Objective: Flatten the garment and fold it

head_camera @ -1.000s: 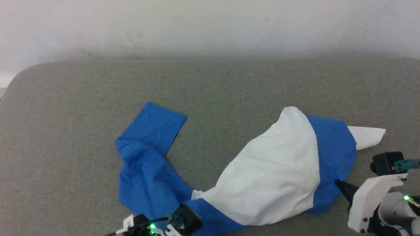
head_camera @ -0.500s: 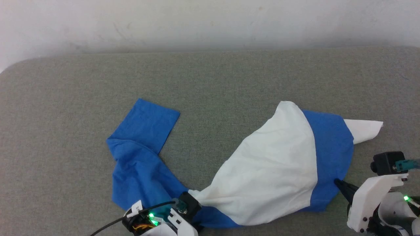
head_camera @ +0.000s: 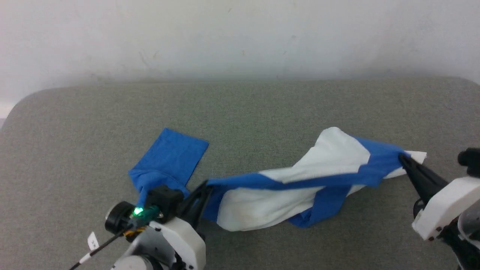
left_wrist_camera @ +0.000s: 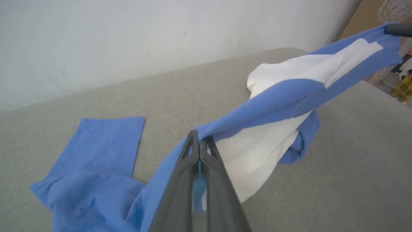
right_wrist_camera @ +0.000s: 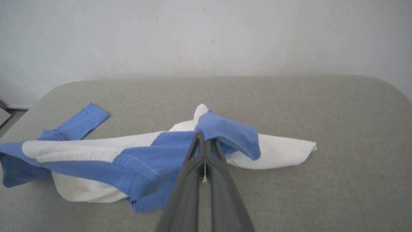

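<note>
Grey surface (head_camera: 262, 105), garment (head_camera: 285, 183) pinched taut between left hand (head_camera: 204, 186) and right hand (head_camera: 402, 157)

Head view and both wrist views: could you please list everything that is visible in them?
garment: one, white with blue sleeves and sides, stretched in the air between both sets of fingers above the table, with one blue sleeve lying flat on it
table: one, grey fabric top, under the garment
wall: one, white, behind the table
panel: one, brown, past the table's end in the left wrist view
left fingers: two, dark grey, shut on a blue edge of the garment
right fingers: two, dark grey, shut on the garment's other blue end
</note>
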`<state>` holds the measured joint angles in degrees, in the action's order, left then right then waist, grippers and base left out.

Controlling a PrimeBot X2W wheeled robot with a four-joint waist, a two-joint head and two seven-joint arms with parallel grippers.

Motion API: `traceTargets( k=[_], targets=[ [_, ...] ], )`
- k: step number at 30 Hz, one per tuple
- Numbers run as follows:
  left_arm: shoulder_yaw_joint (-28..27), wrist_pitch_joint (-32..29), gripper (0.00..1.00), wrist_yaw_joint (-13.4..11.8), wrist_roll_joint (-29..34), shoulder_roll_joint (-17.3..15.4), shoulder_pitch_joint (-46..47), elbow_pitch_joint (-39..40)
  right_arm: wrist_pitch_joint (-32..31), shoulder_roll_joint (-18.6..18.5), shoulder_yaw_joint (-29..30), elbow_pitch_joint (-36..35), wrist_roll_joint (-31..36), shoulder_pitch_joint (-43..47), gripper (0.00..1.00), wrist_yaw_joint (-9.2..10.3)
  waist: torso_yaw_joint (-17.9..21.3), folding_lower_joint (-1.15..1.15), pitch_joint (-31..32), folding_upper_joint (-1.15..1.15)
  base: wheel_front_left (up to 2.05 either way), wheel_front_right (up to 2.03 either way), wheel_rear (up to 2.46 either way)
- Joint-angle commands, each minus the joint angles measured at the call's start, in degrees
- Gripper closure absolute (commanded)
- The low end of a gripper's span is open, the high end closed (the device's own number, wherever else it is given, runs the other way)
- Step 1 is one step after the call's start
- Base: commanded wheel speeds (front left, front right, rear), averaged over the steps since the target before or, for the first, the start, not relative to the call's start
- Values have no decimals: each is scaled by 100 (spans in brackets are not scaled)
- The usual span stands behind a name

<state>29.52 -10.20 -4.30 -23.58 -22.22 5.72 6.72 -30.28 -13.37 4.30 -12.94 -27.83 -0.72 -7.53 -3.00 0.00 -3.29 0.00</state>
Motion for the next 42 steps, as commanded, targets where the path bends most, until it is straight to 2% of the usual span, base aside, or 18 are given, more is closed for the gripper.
traceTargets(
  k=[1, 5, 9, 17, 22, 27, 31, 35, 42],
  targets=[
    [-140, 203, 100, -96, 104, -41, 177, 145, 108, -67, 12, -159, 74, -254, 100, 4, 25, 0, 116, 0, 0, 0, 0],
    [-506, 704, 100, -209, 236, -53, 621, 560, 293, -175, -70, -611, 160, -889, 100, 4, 57, 0, 195, 0, 0, 0, 0],
    [-890, 936, 100, -229, 274, -102, 1330, 827, 287, -353, -102, -860, 242, -1685, 100, 4, 52, 0, 229, 0, 0, 0, 0],
    [-1527, 961, 100, 17, 120, -278, 3253, 669, -43, -819, -106, -702, 170, -3482, 100, 4, 66, 0, -77, 0, 0, 0, 0],
    [-1648, 873, 100, 359, 16, -341, 4808, -26, -237, -1239, -303, -16, -74, -4911, 100, 4, 122, 0, -676, 0, 0, 0, 0],
    [-1598, 1017, 100, 692, 65, -343, 6115, -1177, 16, -1430, -775, 894, -85, -6147, 100, 4, 238, 0, -1391, 0, 0, 0, 0],
    [-1520, 1137, 100, 793, 247, -374, 6985, -2196, 466, -1334, -1189, 1731, -59, -7044, 100, 4, 388, 0, -1911, 0, 0, 0, 0],
    [-1516, 1393, 100, 767, 429, -383, 7724, -3128, 1175, -1133, -1586, 2572, 81, -7816, 100, 4, 524, 0, -2276, 0, 0, 0, 0],
    [-1513, 1913, 100, 737, 495, -250, 8407, -4360, 2154, -815, -2209, 3832, 114, -8671, 100, 4, 574, 0, -2610, 0, 0, 0, 0]
  ],
)
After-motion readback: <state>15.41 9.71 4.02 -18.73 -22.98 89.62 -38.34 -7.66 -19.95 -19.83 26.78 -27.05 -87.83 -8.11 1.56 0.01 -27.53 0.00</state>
